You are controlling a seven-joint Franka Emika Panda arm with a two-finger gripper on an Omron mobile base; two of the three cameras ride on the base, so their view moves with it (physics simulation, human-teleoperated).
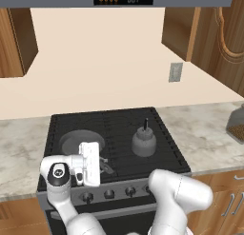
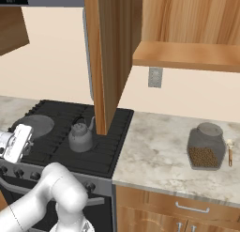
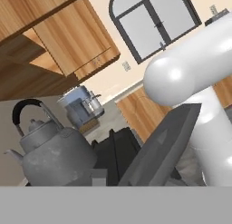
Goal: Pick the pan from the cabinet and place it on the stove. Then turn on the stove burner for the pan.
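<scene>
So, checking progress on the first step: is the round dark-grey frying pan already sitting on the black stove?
Yes, the round dark-grey frying pan lies on the black stove's front-left grates.

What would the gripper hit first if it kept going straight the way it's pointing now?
Most likely the kettle: in the hand view it sits just ahead of the gripper, low over the stove grates. Depth is unclear, so it might pass beside it.

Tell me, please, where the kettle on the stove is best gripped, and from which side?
Grip the arched black handle, coming from above. The kettle stands upright on the stove grates, its handle arcs over the lid, and the rounded body looks too wide to clamp.
</scene>
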